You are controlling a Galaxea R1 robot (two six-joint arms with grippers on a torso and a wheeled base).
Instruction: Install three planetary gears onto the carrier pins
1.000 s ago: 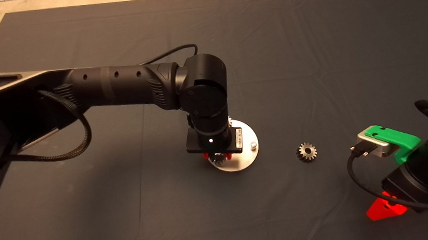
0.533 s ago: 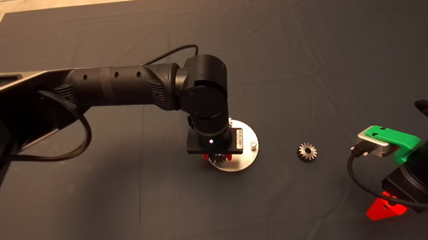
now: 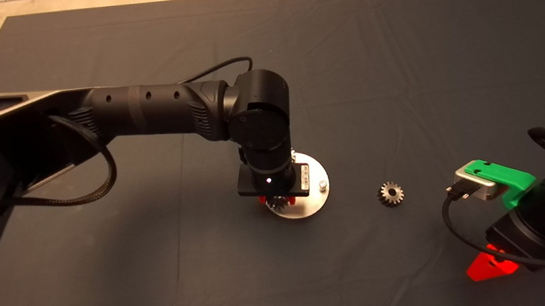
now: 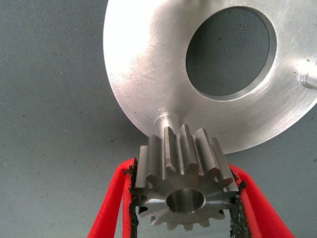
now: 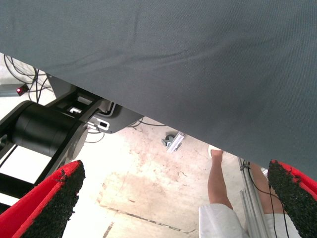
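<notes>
While the left gripper (image 4: 184,198) clamps a gear (image 4: 184,183) between its red fingers (image 4: 113,201) and hangs over the near left rim of the round plate (image 3: 315,200), the risk is a missed fit: the gear's bore sits just short of the pin (image 4: 166,121), and a tilted gear could jam on it, nudge the loose plate across the cloth, or drop and roll. Further right on the plate a second pin (image 3: 323,185) stands bare, and a second gear (image 3: 390,193) lies on the dark mat (image 3: 395,57). At the near right corner the right gripper (image 5: 173,198) waits with fingers spread, empty. Beyond the bench edge, bare floor, cables and a person's leg (image 5: 218,181) show.
</notes>
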